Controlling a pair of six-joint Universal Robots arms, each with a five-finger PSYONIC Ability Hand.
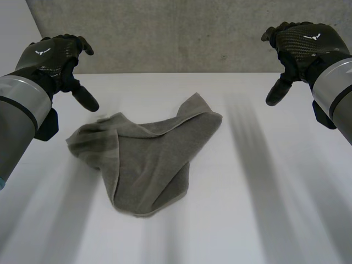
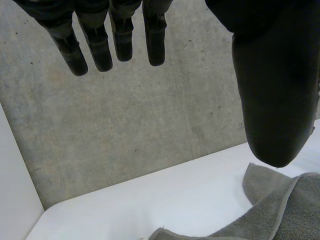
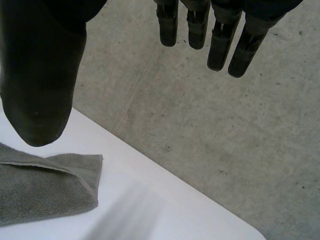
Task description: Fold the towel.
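Left hand (image 1: pixel 52 58) and right hand (image 1: pixel 300 44) are hovering wide open, holding nothing. The grey towel (image 1: pixel 146 159) is lying crumpled on the white table (image 1: pixel 264 192) between and beneath them, touching neither. Folding isn't begun, I'd say. Next they're needing corners to flatten it, but the bunching is hiding which corner is which.

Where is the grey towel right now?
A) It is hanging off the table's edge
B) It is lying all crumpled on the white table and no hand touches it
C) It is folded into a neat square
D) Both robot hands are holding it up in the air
B: the grey towel lies rumpled on the white table, while the left hand and the right hand are raised at either side, open and apart from it.
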